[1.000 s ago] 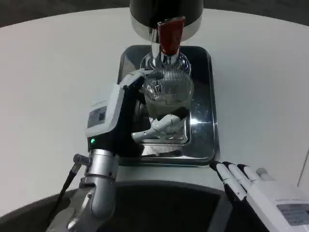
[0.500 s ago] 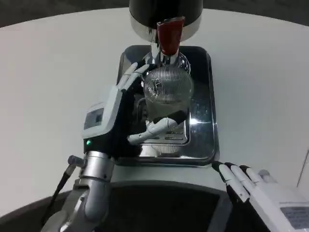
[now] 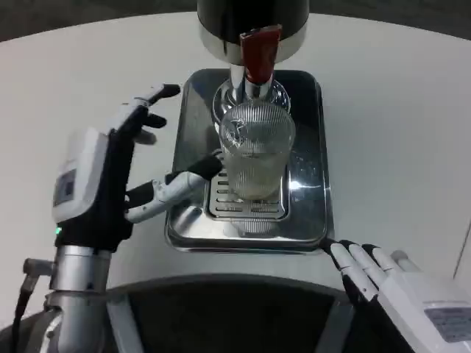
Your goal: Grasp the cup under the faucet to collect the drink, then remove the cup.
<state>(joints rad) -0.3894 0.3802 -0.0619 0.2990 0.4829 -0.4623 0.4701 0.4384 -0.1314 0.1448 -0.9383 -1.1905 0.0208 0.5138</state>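
While upright on the tray (image 3: 309,228), cup (image 3: 254,158) stands beside left hand (image 3: 110,184).

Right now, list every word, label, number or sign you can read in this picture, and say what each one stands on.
No text here can be read.
Label on the white back of the left hand: a small dark patch, too blurred to read.
Label on the white back of the right hand: grey print, too small and blurred to read.
Ribbed cup, red faucet handle, metal tray: no lettering visible.

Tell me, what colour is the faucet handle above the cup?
The faucet handle is red, seen clearly in the head view.
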